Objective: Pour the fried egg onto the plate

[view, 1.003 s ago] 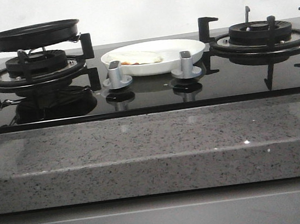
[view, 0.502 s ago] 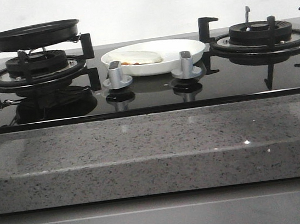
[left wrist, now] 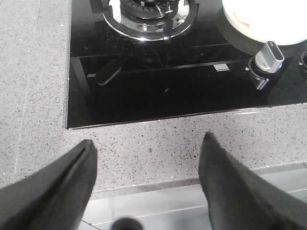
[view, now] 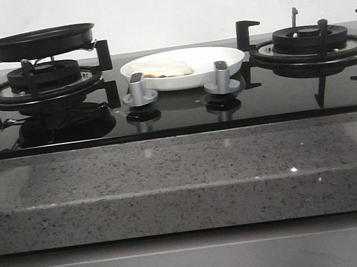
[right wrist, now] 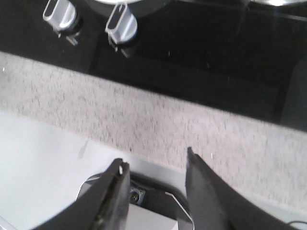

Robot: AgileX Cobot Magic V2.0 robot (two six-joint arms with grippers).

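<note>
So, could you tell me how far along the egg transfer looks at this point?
It looks essentially done: the fried egg lies on the plate, and the black pan sits on the left burner. Nothing is in hand; the left end effector and right end effector are open and empty over the counter edge. Nothing obvious remains.

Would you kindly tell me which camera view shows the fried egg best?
The front view: the fried egg lies in full width on the plate. The left wrist view catches only a cropped edge of the plate with a reddish trace; the right wrist view shows just a sliver of the plate's edge and no egg.
</note>
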